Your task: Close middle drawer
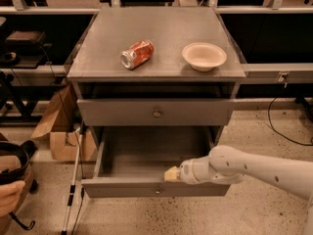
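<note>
speckled floor (pixel 146 219), grey cabinet (pixel 156 38): middle drawer (pixel 117 187) stands pulled out, low. gripper (pixel 172 174) at its front panel's top edge, near centre; grip state cannot be told. closing push runs straight back into the cabinet.

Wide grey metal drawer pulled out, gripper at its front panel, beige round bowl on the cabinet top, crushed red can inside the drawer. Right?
Not quite. The camera view shows the crushed red can lying on the grey cabinet top, beside the beige round bowl, not inside the wide grey metal drawer. That drawer is pulled out, with the gripper at its front panel.
</note>
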Robot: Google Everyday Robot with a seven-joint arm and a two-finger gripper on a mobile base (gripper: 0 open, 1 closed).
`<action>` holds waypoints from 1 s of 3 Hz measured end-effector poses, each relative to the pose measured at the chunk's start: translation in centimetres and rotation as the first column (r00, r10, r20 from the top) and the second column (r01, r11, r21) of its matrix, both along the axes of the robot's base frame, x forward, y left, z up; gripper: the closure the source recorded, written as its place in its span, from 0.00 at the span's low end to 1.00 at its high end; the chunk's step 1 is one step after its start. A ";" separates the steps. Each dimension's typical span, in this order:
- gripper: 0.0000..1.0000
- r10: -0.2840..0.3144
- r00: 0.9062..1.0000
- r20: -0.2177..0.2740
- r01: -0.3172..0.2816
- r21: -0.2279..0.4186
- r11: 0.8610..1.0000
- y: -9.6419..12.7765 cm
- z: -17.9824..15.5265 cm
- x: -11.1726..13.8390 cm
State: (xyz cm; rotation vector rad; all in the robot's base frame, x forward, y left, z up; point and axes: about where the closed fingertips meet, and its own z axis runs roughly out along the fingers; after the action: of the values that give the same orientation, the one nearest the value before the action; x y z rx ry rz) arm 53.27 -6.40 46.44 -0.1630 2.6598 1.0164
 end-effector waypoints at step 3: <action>1.00 -0.042 0.999 0.001 0.042 -0.048 0.998 -1.9 0.1 3.9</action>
State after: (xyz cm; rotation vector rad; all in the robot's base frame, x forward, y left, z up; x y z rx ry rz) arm 57.13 -8.32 46.49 -0.1167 2.6769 0.9398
